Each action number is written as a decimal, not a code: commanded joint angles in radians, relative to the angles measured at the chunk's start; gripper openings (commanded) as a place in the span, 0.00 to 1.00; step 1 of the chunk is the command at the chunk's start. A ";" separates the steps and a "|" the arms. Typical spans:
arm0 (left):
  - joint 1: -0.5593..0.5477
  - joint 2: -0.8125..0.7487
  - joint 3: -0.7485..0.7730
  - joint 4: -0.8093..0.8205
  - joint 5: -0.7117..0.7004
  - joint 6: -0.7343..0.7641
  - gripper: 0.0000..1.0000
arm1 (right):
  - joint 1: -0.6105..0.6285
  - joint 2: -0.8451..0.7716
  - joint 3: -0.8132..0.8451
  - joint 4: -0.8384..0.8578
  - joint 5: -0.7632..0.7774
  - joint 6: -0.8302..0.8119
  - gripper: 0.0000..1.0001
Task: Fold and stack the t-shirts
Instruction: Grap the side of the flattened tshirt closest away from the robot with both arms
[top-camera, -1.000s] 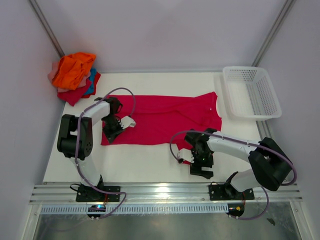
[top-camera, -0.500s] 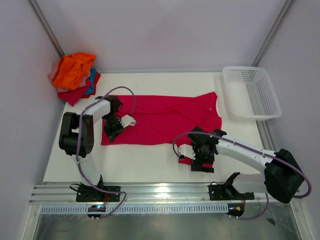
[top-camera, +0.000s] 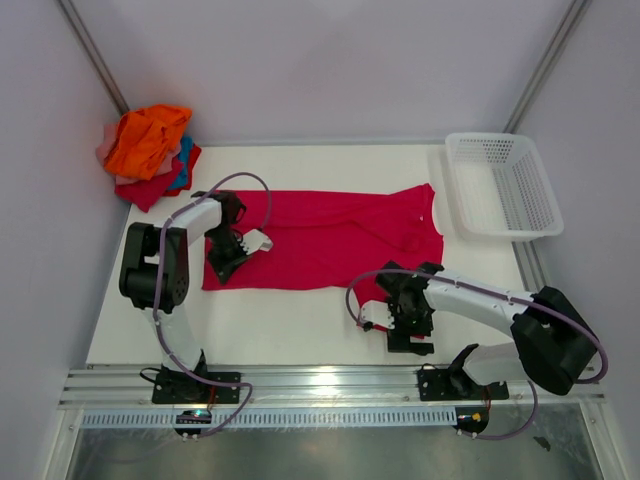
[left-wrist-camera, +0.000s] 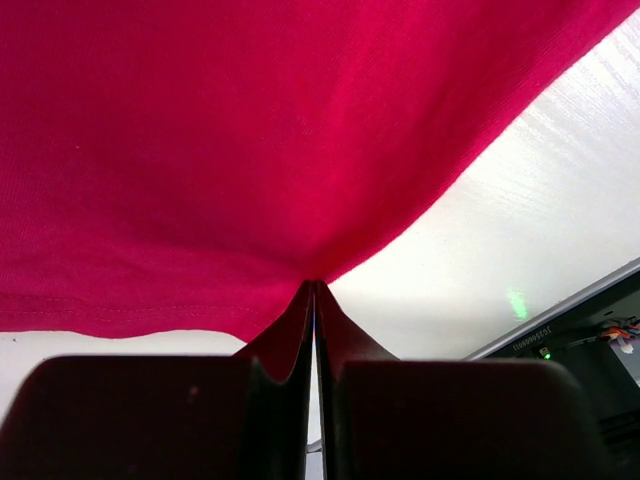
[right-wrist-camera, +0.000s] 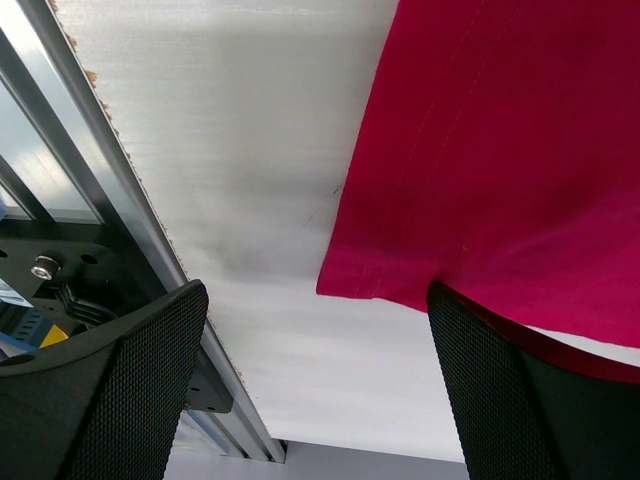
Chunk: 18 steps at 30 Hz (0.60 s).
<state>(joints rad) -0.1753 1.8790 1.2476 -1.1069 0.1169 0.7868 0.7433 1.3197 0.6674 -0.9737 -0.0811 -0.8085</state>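
Top external view: a plain crimson short-sleeved cloth t-shirt (top-camera: 320, 235) lies spread flat in the middle of the white bench (top-camera: 280, 330). Its long axis runs left to right, with the straight hem end on the left and the sleeves on the right.

The left tool (top-camera: 228, 255) sits on the shirt's left end, near the front hem corner. In the left wrist view its jaws are closed tight on a pinch of crimson cloth, drawn up into a small peak.

The right tool (top-camera: 398, 318) hangs low over the near right sleeve, which sticks out toward the arm bases. In the right wrist view its jaws stand wide apart and grip nothing. The sleeve's stitched hem corner lies between them, closer to one finger, with bare bench by the other.

Your right arm is clearly the nearer one to that sleeve, so you would likely lower and close there next.

Well apart, a heap of orange, red, blue and pale pink t-shirts (top-camera: 148, 150) sits at the far left corner. A white plastic mesh basket (top-camera: 500, 185) sits at the far right.
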 joint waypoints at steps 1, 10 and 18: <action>0.005 0.002 0.032 -0.024 0.020 -0.009 0.00 | 0.001 0.016 -0.003 0.030 -0.011 -0.012 0.94; 0.007 0.005 0.032 -0.024 0.024 -0.012 0.00 | 0.001 0.042 -0.003 0.087 0.023 -0.001 0.93; 0.010 0.006 0.035 -0.031 0.029 -0.012 0.00 | -0.001 0.087 -0.035 0.102 0.012 -0.014 0.37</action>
<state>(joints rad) -0.1745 1.8847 1.2495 -1.1149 0.1181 0.7841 0.7433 1.3727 0.6659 -0.8948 -0.0319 -0.8173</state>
